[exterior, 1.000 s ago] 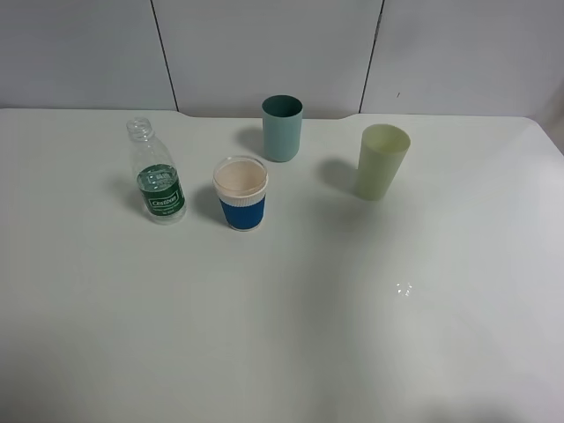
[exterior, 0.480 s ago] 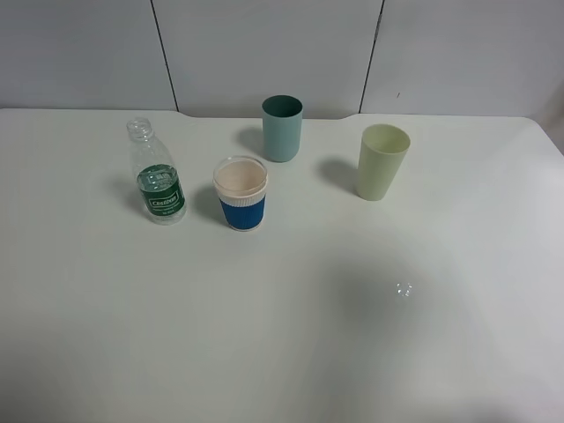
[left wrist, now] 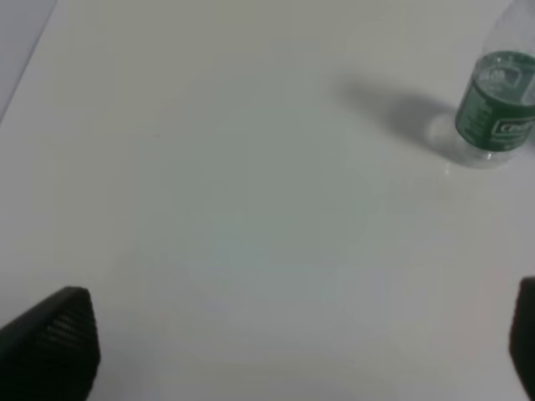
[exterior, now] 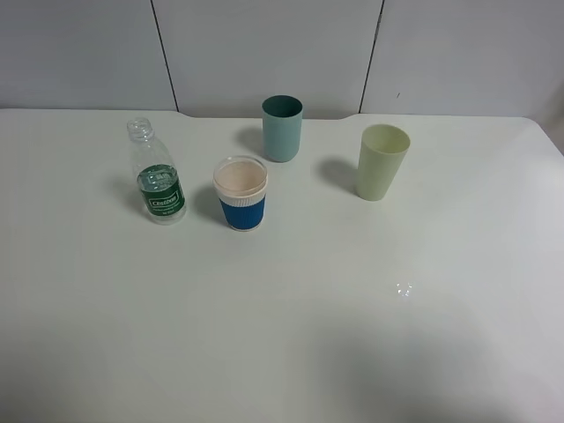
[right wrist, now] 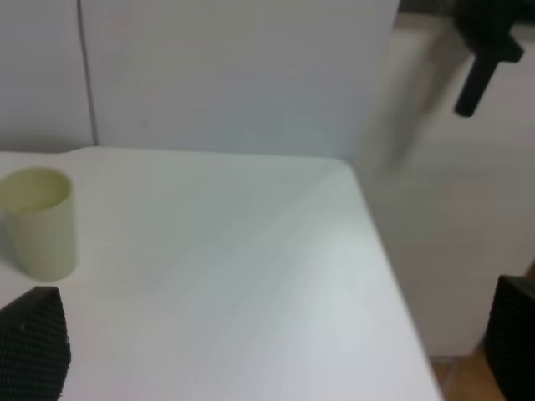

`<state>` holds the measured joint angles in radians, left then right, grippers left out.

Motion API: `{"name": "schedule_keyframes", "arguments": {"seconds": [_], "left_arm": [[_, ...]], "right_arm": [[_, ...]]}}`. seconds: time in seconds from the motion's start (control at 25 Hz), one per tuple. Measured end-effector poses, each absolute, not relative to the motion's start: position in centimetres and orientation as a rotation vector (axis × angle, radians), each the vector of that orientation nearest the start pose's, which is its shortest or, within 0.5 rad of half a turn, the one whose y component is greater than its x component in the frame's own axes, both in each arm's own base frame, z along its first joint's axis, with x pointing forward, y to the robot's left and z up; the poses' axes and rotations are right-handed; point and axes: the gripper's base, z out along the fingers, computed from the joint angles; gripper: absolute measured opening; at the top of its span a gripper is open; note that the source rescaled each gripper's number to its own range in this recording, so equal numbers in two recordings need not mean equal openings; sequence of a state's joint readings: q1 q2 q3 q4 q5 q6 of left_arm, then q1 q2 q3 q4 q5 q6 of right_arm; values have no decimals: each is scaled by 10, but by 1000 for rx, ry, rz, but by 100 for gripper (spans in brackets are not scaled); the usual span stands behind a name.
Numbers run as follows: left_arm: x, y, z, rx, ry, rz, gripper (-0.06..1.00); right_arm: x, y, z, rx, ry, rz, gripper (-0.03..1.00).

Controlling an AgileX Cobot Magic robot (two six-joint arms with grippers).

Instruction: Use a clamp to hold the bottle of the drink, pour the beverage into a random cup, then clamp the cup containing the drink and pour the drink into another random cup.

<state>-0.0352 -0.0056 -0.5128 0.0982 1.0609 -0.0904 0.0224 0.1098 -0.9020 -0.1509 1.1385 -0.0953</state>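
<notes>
A clear plastic bottle with a green label and no cap stands upright at the left of the white table; it also shows in the left wrist view. A white paper cup with a blue sleeve stands just right of it. A teal cup stands behind. A pale green cup stands to the right and shows in the right wrist view. Neither gripper shows in the high view. The left gripper is open, its fingertips wide apart, well short of the bottle. The right gripper is open and empty.
The white table ends at a grey panelled wall behind the cups. The table's right edge shows in the right wrist view, with a pale cabinet and a dark handle beyond it.
The bottle and the cups have not moved. A faint shadow on the table's lower right has shifted slightly.
</notes>
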Motion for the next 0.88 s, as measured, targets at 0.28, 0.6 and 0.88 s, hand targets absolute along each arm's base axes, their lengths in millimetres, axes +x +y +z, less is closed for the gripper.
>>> {"name": "schedule_keyframes", "arguments": {"seconds": [0.28,0.6,0.88], "left_arm": [[-7,8,281,-61,2021,38,100],[-7,8,281,-61,2021,38,100],[-7,8,281,-61,2021,38,100]], "right_arm": [[-47,-6,335,-103,1884,-124,99],[-7,5,277,-195,2045,-12,99],[-7,5,278,-198,2039,-15,99]]}}
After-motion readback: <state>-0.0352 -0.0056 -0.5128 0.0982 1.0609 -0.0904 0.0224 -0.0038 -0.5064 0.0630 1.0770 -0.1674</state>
